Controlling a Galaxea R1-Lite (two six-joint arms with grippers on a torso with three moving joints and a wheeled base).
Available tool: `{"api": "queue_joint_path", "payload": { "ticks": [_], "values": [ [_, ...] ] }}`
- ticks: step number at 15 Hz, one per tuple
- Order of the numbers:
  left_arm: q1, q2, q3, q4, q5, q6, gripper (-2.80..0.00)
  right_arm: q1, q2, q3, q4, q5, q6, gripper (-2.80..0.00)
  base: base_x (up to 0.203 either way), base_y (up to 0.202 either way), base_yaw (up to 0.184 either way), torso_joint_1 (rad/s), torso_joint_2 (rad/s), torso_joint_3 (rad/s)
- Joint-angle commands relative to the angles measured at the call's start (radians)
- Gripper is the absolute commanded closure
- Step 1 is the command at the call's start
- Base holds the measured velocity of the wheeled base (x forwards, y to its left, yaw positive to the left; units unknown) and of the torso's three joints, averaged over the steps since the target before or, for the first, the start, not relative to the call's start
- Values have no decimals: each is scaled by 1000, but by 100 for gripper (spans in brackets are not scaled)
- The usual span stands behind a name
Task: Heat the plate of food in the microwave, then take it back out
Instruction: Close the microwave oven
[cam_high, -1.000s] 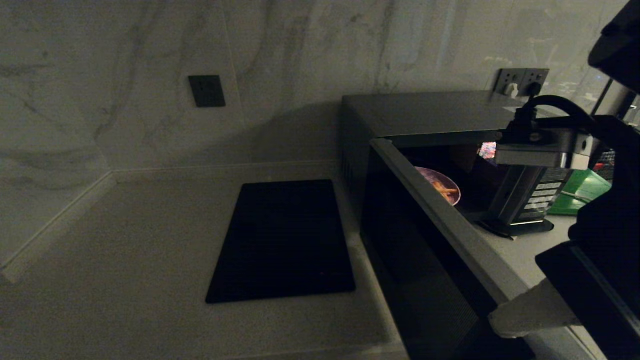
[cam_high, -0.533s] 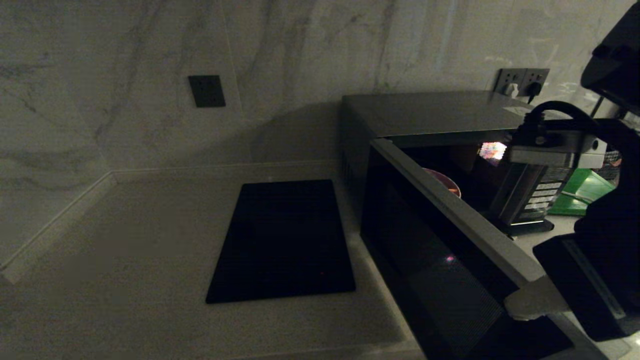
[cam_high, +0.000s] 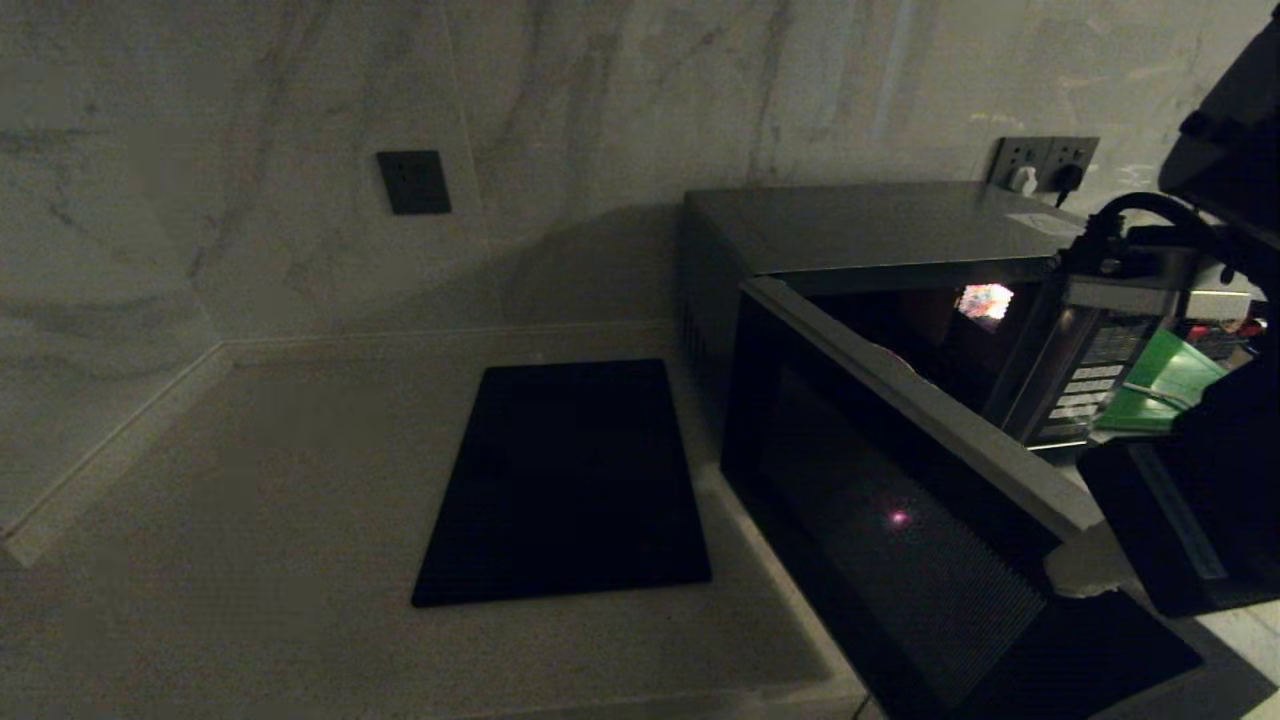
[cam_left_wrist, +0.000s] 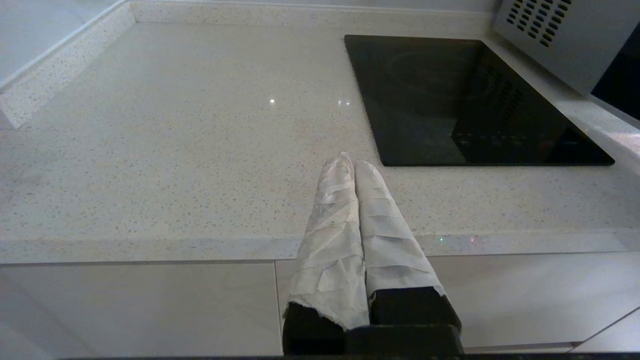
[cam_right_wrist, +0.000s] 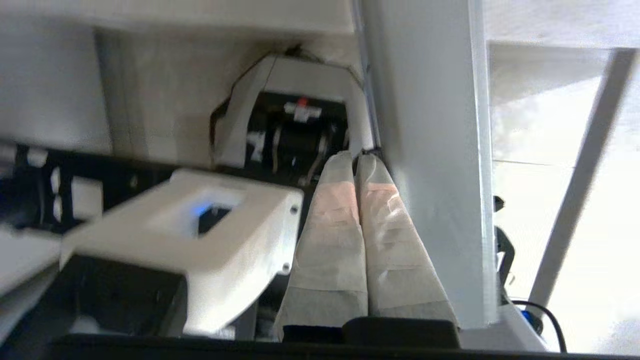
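Microwave (cam_high: 850, 230) door (cam_high: 900, 500) half shut, plate hidden inside. Right gripper (cam_high: 1085, 572) closed, empty, against door edge. Heating, retrieval left. Left gripper (cam_left_wrist: 352, 165) closed, parked.

tabletop (cam_left_wrist: 150, 150): speckled polished stone | cooktop (cam_left_wrist: 450, 100): glossy black glass | microwave (cam_high: 860, 225): matt metal casing | wall (cam_high: 600, 100): veined marble

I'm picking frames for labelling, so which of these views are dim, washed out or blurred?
Head view: very dim, with the microwave in shadow apart from a small bright patch inside and a pink glint on its door glass. Left wrist view: evenly lit and sharp, with small glare spots on the counter. Right wrist view: washed out beside the right gripper, and the white housing is smeared.
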Motion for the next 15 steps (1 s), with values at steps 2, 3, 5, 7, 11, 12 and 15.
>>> {"api": "queue_joint_path", "payload": {
  "ticks": [2, 3, 5, 7, 11, 12, 15],
  "values": [
    [1, 2, 0, -1, 1, -1, 0, -47, -2, 0, 9, -15, 9, 0, 0, 0, 0, 0, 0, 0],
    [1, 1, 0, -1, 1, -1, 0, -65, -2, 0, 9, -18, 22, 0, 0, 0, 0, 0, 0, 0],
    [1, 2, 0, -1, 1, -1, 0, -97, -2, 1, 9, -31, 40, 0, 0, 0, 0, 0, 0, 0],
    [1, 1, 0, -1, 1, -1, 0, -129, -5, 4, 9, -36, 41, 0, 0, 0, 0, 0, 0, 0],
    [1, 2, 0, -1, 1, -1, 0, -206, -16, 11, 9, -38, 43, 0, 0, 0, 0, 0, 0, 0],
    [1, 2, 0, -1, 1, -1, 0, -226, -18, 11, 9, -40, 43, 0, 0, 0, 0, 0, 0, 0],
    [1, 2, 0, -1, 1, -1, 0, -282, -22, 11, 0, -54, 43, 0, 0, 0, 0, 0, 0, 0]
  ]
}}
